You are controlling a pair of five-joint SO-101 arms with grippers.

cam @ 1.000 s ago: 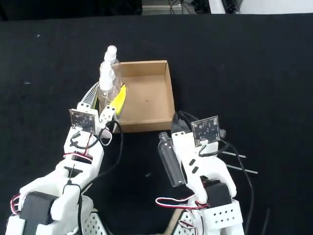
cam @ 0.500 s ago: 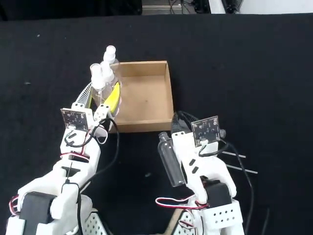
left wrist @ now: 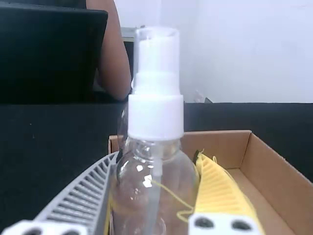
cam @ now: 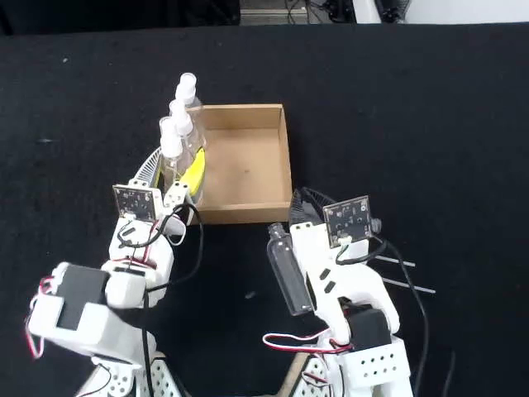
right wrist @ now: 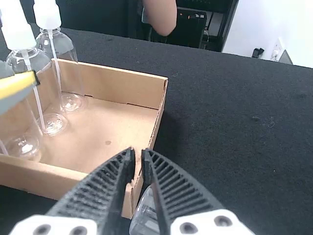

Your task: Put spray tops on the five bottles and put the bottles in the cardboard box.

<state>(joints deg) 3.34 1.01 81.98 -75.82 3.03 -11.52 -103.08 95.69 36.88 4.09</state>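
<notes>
Boxing the third capped bottle looks like the step in hand: the cardboard box [cam: 244,213] sits about mid-tabletop [cam: 430,124], and the left gripper [cam: 180,159] has its grey and yellow jaws clamped round a clear bottle [left wrist: 155,186] w/ a white spray top [left wrist: 155,83] at the box's near-left corner, base apparently on or just above the box floor. Two more capped bottles [right wrist: 58,49] stand beyond it along the same left wall, so 3 of the 4 in view seem in. Next move, I'd judge: open the jaws and lift clear w/o tipping the neighbour just beside it. The right gripper [right wrist: 138,161] hangs at the box's near-right corner, jaws narrow w/ nothing between them; an uncapped bottle [cam: 289,273] lies beside that arm toward the near edge, needing a top. Two thin white tubes [cam: 401,275], prob. spray-top stems, lie right of that arm
</notes>
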